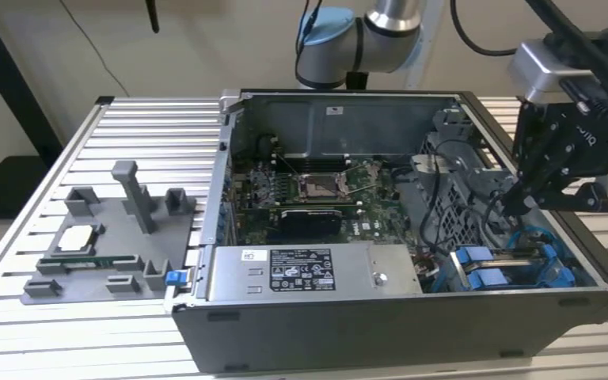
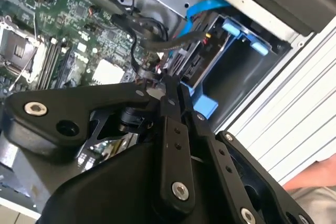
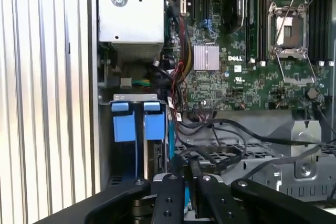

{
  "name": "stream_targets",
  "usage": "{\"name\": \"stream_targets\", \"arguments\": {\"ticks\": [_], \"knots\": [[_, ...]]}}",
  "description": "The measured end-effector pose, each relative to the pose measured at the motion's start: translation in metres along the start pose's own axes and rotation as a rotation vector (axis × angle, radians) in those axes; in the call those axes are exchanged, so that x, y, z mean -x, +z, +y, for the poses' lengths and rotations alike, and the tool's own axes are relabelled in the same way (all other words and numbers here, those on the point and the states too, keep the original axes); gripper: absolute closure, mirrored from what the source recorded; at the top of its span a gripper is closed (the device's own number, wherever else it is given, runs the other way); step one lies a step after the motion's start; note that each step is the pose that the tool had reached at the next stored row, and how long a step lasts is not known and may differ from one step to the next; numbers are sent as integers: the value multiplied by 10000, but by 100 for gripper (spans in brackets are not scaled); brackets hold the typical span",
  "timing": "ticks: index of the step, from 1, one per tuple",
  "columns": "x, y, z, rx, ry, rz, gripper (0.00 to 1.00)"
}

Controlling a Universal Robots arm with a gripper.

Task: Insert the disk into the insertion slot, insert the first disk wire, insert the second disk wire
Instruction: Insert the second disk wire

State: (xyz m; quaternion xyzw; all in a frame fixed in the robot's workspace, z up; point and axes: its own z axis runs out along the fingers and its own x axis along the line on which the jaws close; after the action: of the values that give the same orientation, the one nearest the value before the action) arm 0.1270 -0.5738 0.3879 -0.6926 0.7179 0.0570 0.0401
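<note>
Gripper (image 2: 173, 85) fingers pinched together over insertion slot (image 1: 510, 265); disk orientation unclear.

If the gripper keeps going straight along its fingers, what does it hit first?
Most likely the black cables just beyond the gripper, where they bunch at the rear of the disk seated in the insertion slot. Depth is unclear, so it may already be touching them.

blue carrier tabs (image 3: 139, 124): 4 | computer case (image 1: 389, 332): 1 | gripper (image 2: 172, 88): 1
</note>
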Motion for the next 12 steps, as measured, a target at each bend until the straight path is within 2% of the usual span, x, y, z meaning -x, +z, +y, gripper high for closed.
{"name": "stream_targets", "arguments": {"ticks": [7, 10, 12], "knots": [[-205, 58, 72, -125, -17, -4, 100], [-219, 111, 72, -186, -27, -6, 100], [-224, 147, 72, -198, -28, -8, 100]]}}
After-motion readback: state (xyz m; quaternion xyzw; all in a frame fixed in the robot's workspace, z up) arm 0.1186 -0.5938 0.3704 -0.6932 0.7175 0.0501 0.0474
